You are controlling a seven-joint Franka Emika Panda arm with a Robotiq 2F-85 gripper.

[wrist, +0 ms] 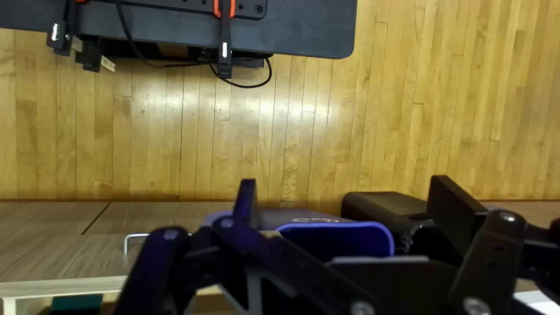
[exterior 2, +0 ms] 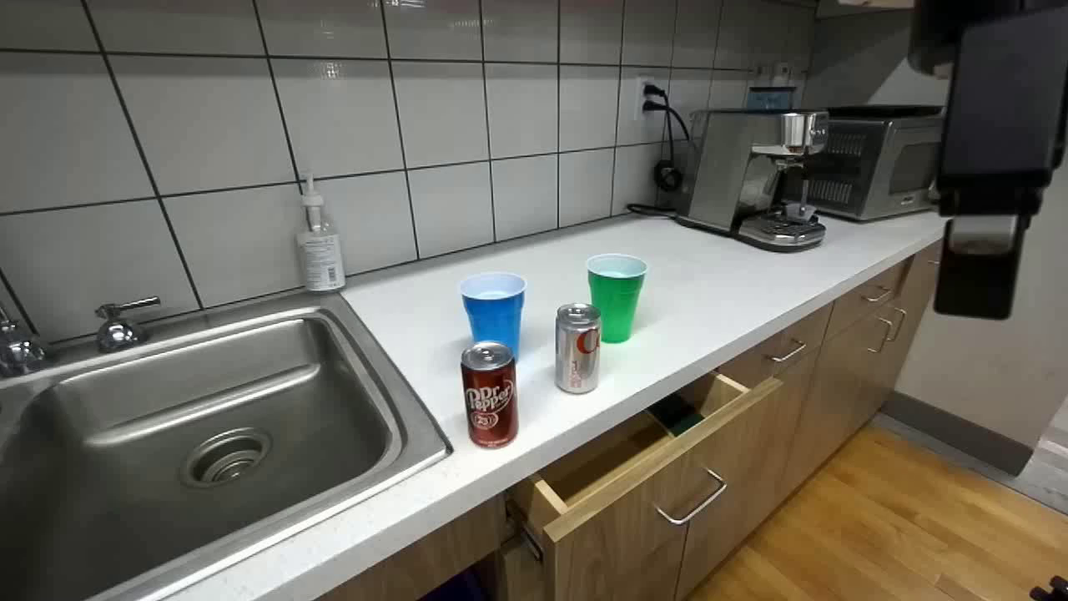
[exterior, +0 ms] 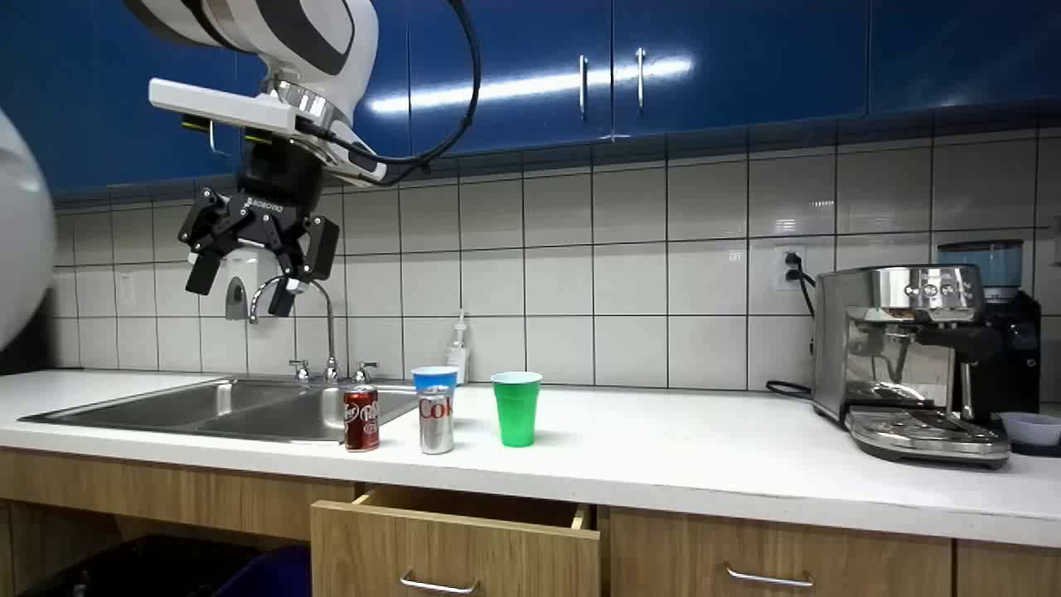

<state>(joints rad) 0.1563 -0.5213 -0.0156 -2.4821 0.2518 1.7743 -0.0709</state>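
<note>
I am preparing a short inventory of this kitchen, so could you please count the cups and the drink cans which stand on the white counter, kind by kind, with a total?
Cups: 2 (blue cup, green cup)
Cans: 2 (red Dr Pepper can, silver Coke can)
Total: 4

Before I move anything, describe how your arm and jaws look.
The arm has rounded white casings, dark grey panels and a silvery ring near the wrist. A black cable loops beside it, and a flat white bar is mounted there. The jaws are black, with angular, jointed links; pale ROBOTIQ lettering marks the black body at their base.
</note>
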